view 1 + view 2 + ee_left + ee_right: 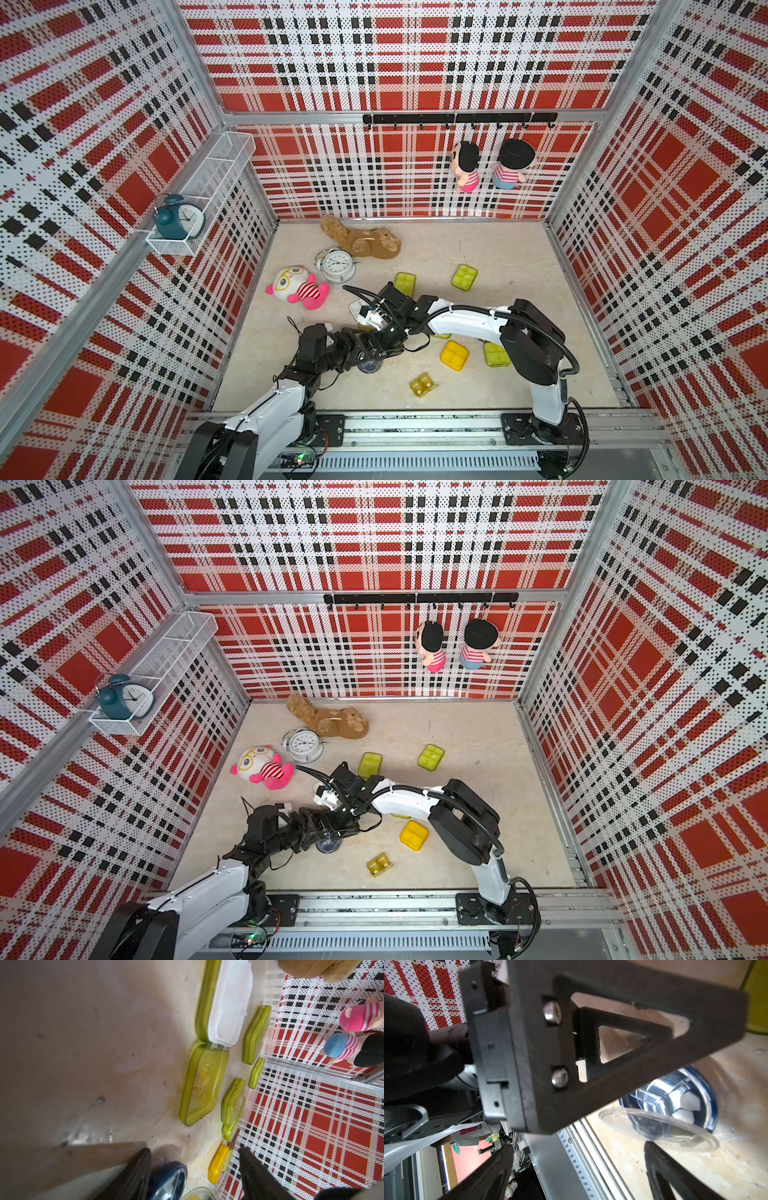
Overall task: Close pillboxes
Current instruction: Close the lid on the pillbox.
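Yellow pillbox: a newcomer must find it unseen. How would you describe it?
On the beige tabletop, look inside the bend of the white right arm. The yellow pillbox lies there beside a lime-green pillbox, with a small amber pillbox nearer the front rail. It alone is solid orange-yellow.

Round navy pillbox (675, 1095) glossy plastic (clear lid (675, 1136) scuffed); tabletop (498, 257) matt, stone-look.

Lab robot cell: plaid perforated walls (415, 62), aluminium frame (291, 117)
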### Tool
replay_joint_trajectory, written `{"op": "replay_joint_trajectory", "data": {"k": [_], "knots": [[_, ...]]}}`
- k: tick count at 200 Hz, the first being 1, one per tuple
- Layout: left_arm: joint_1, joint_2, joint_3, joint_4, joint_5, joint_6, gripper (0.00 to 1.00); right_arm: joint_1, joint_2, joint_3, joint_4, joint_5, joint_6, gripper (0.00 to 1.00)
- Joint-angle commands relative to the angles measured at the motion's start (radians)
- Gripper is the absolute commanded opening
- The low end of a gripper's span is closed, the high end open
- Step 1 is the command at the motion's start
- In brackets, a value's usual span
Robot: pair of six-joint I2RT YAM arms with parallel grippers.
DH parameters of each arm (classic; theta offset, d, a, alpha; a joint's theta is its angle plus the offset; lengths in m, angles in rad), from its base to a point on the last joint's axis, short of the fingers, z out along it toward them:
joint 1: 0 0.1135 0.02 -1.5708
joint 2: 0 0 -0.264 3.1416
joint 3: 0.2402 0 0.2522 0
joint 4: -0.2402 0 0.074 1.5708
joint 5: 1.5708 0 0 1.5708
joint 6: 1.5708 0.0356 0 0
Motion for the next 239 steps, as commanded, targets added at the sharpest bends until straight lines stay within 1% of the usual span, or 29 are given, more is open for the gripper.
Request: {"op": "replay_joint_trajectory", "data": {"k": [1,28,45,57,123,152,169,188,197,216,239], "knots": [[0.004,0.023,0.001,-0.028,0.010,0.013,0.67,0.013,0.010,-0.031,0.110,-0.023,0.001,1.00],[0.074,0.031,0.039,-0.162,0.006,0.111,0.59,0.013,0.005,-0.076,0.197,-0.046,0.010,0.99],[0.129,0.002,0.064,-0.232,-0.004,0.150,0.57,0.013,0.011,-0.088,0.217,-0.061,0.010,0.98],[0.135,0.011,0.086,-0.257,-0.013,0.171,0.56,0.013,0.017,-0.091,0.219,-0.062,0.011,0.97],[0.170,0.049,0.127,-0.269,-0.017,0.202,0.55,-0.002,0.047,-0.095,0.193,-0.059,0.005,0.91],[0.185,0.058,0.123,-0.247,-0.001,0.201,0.49,-0.009,0.070,-0.070,0.136,-0.049,-0.029,0.89],[0.193,0.061,0.119,-0.237,0.009,0.205,0.44,-0.013,0.078,-0.061,0.123,-0.046,-0.033,0.87],[0.197,0.065,0.117,-0.233,0.011,0.208,0.40,-0.022,0.088,-0.053,0.120,-0.044,-0.034,0.80],[0.197,0.067,0.115,-0.226,0.013,0.207,0.39,-0.027,0.090,-0.052,0.128,-0.051,-0.028,0.74],[0.197,0.076,0.110,-0.212,0.021,0.207,0.33,-0.035,0.088,-0.047,0.143,-0.060,-0.018,0.61],[0.197,0.083,0.112,-0.201,0.024,0.207,0.31,-0.042,0.076,-0.031,0.139,-0.061,-0.012,0.53]]}}
